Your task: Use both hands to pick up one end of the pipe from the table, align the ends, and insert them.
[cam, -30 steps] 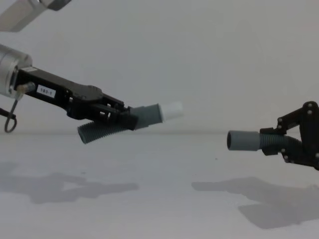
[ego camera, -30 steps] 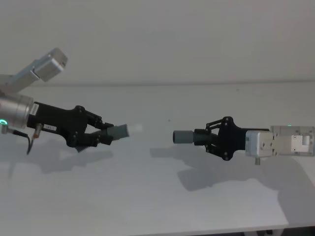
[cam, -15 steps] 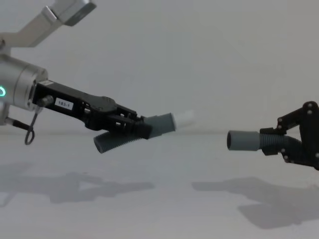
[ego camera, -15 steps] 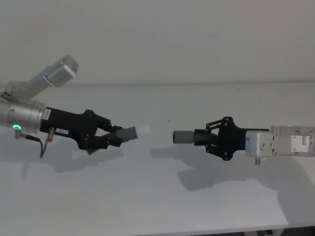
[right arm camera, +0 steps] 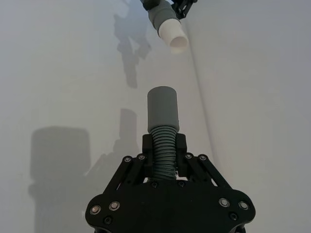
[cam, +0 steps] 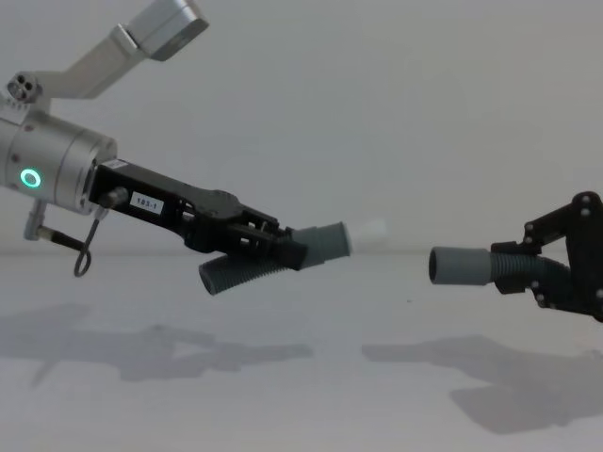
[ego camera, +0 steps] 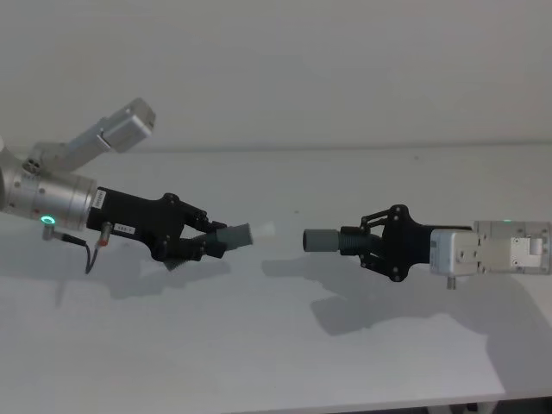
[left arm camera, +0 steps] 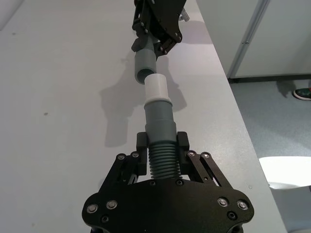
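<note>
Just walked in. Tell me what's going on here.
The robot is joining two hose pieces in the air above the table. The left gripper is shut on the left piece, whose white tip faces right. The right gripper is shut on the right piece, its open cuff facing that tip. A gap lies between the ends; nothing is inserted yet.

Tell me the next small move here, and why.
Probably ease the left gripper toward the right gripper, levelling its dark grey ribbed hose piece: the whitish tip sits apart from, and tilted above, the smooth grey cuff of the other hose piece.
</note>
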Action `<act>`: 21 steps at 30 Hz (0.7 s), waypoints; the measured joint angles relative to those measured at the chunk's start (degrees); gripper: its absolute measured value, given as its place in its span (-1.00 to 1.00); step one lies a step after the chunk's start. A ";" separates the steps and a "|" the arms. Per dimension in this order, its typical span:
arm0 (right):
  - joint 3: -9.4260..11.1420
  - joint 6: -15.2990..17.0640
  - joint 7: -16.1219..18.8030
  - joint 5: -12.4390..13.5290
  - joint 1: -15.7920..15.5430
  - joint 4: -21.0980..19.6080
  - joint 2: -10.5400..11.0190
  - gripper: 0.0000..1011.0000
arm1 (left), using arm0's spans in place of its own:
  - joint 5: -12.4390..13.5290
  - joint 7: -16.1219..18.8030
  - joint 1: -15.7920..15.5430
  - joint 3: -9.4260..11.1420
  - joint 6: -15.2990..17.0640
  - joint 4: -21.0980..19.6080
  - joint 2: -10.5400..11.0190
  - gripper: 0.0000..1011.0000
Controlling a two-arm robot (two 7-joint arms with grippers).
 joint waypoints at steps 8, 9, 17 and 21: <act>0.00 0.00 0.00 0.00 0.00 0.00 0.00 -0.53 | 0.81 -2.09 -3.55 1.56 -2.50 7.24 -3.29 -0.36; 0.00 0.00 0.00 0.00 0.00 0.00 0.00 -0.53 | 0.92 -2.34 -3.89 1.67 -2.87 7.99 -3.62 -0.36; 0.00 0.00 0.00 0.00 0.00 0.00 0.00 -0.53 | 0.03 -5.00 -9.04 4.63 -7.72 20.29 -9.02 -0.36; 0.00 0.00 0.00 0.00 0.00 0.00 0.00 -0.53 | -1.14 -5.95 -10.83 6.21 -9.67 24.67 -10.87 -0.36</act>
